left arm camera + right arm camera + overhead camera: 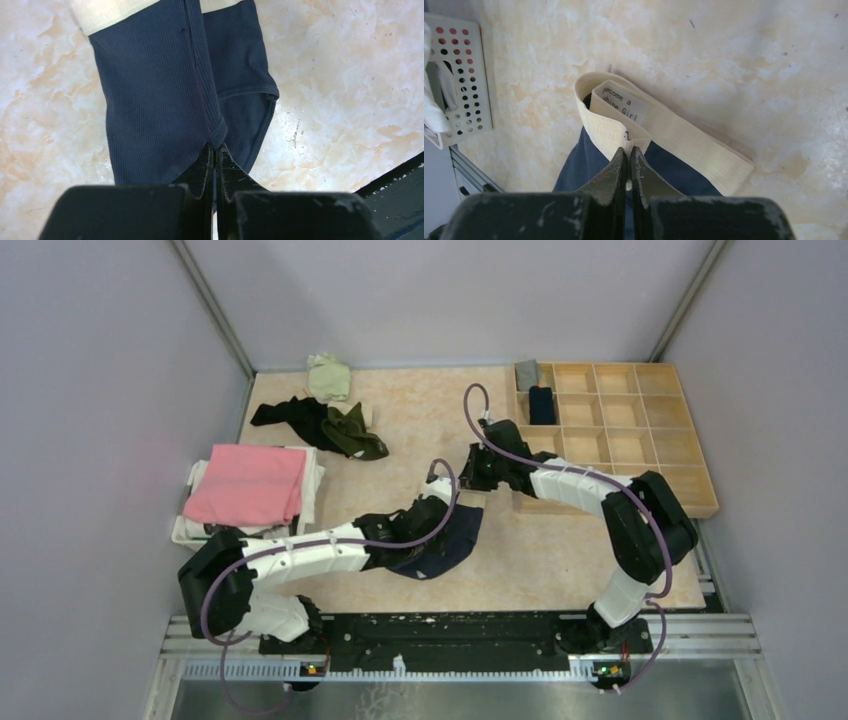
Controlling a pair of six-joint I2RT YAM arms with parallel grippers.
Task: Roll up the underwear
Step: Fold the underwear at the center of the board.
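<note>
Navy underwear (pixel 448 540) is held over the tabletop (pixel 430 420) in the overhead view, between your two arms, with dark garments (pixel 320 425) heaped far-left. Your left wrist view shows the left hand (pixel 216 148) clenched on its hem (pixel 220 133). Your right wrist view shows the right hand (pixel 628 151) pinched onto the beige waistband (pixel 684 140), label (pixel 624 102) up.

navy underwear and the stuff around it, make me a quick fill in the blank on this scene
1. The right gripper is shut on the cream ____ of the navy underwear.
2. The left gripper is shut on the ____ pair, at its navy hem.
3. The folded cloth on the white basket is ____.
4. Only ____ compartments of the wooden tray hold rolled pieces: a grey roll and a navy roll.
Missing words: waistband; same; pink; two.
</note>
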